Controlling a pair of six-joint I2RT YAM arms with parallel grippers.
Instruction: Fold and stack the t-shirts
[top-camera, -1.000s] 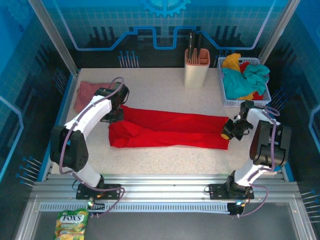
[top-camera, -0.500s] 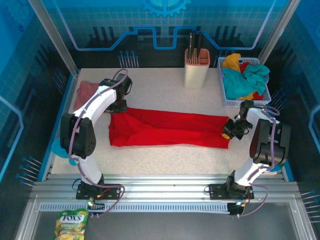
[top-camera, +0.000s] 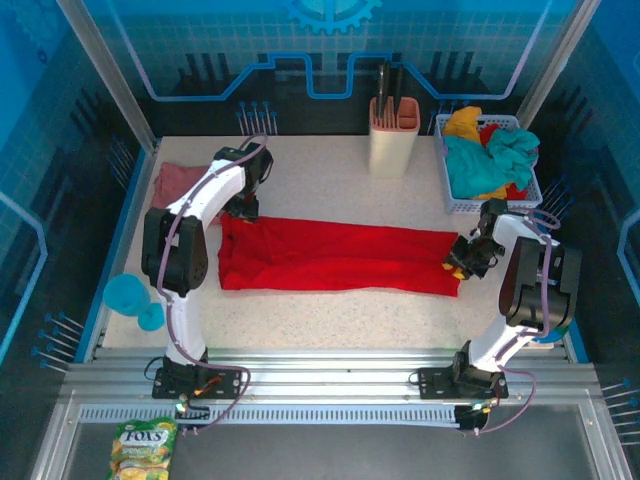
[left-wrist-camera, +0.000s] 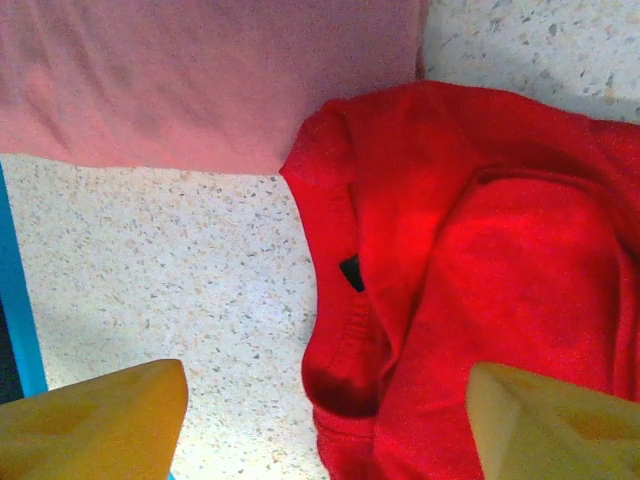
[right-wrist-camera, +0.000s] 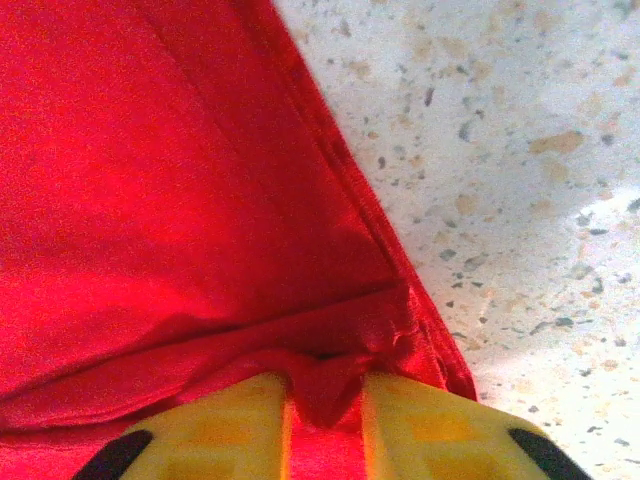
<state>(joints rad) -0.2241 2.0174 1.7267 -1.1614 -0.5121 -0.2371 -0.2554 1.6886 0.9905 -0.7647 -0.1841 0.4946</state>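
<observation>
"FOX'S" is printed on the green candy bag

Both arms wear white shells on the long links, the left arm and right arm alike, with black joints and black bases. A thin purplish cable loops along each. The left fingers are blocky and yellow; the right fingers match, with black patches.

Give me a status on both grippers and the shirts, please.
Left gripper open over red shirt, collar end. Right gripper partly open at its opposite end. Pink shirt abuts the collar end.
</observation>
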